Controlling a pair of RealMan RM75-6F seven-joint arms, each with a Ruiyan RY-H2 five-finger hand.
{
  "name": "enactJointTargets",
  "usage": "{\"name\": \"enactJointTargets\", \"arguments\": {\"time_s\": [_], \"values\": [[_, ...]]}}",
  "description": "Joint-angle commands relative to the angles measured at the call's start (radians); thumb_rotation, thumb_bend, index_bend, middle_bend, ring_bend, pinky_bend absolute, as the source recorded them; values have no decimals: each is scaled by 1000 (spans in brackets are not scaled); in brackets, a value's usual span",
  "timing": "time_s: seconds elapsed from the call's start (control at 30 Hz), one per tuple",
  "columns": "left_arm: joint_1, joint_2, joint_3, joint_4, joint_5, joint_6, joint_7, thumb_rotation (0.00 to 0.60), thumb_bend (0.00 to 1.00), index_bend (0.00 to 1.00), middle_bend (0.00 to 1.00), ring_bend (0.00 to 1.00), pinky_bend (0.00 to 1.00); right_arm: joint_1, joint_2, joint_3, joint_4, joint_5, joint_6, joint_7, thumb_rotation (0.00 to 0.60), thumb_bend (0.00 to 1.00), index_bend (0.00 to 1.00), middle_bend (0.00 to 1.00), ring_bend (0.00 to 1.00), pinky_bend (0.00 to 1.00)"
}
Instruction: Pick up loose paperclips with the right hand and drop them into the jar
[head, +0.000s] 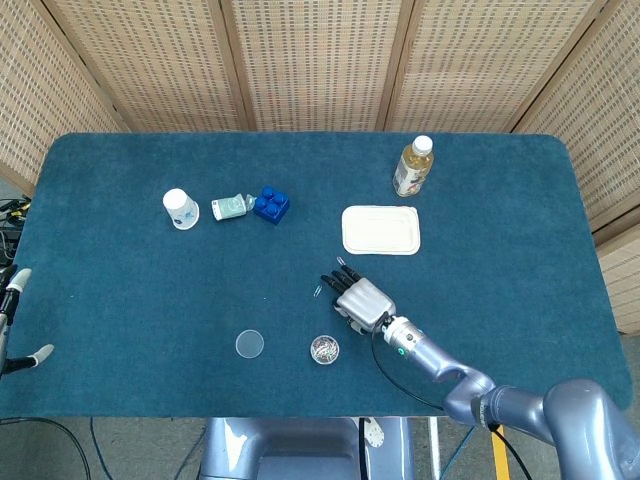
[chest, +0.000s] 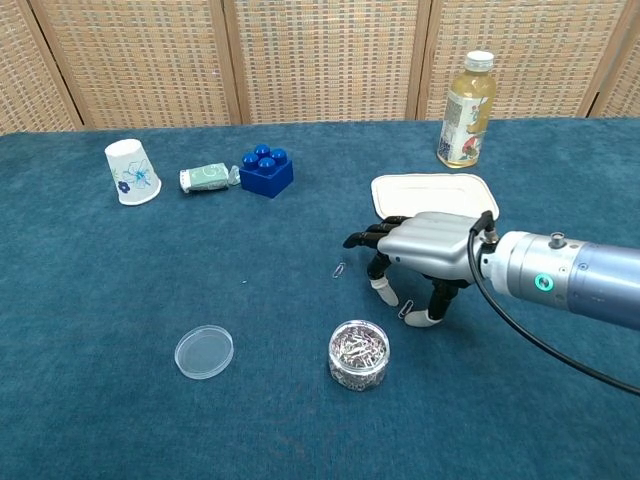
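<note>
Nearby, thin silver paperclip (chest: 404, 308) — flat, between right hand (chest: 425, 245) fingers (chest: 381, 290)

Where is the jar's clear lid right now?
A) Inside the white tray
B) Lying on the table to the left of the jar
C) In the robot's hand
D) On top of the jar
B: the lid lies flat on the blue table, apart from the open jar full of paperclips, on its left in both views.
</note>
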Motion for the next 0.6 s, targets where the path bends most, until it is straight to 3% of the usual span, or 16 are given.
{"name": "enactJointTargets", "arguments": {"time_s": [0.03,0.37,0.6], "values": [[-1,0,0,0,-1,-1,0,600,0,0,0,0,0,1,-5,-2,9,-4,-1,10,600,326,576,21,0,0],[-2,-1,1,0,-1,-3,0,600,0,0,0,0,0,3,-7,2,13,-6,-2,25,600,492,591,21,0,0],[-2,0,2,0,0,-4,-3,600,0,0,0,0,0,3,3,7,1,-5,5,24,600,499,598,23,0,0]]}}
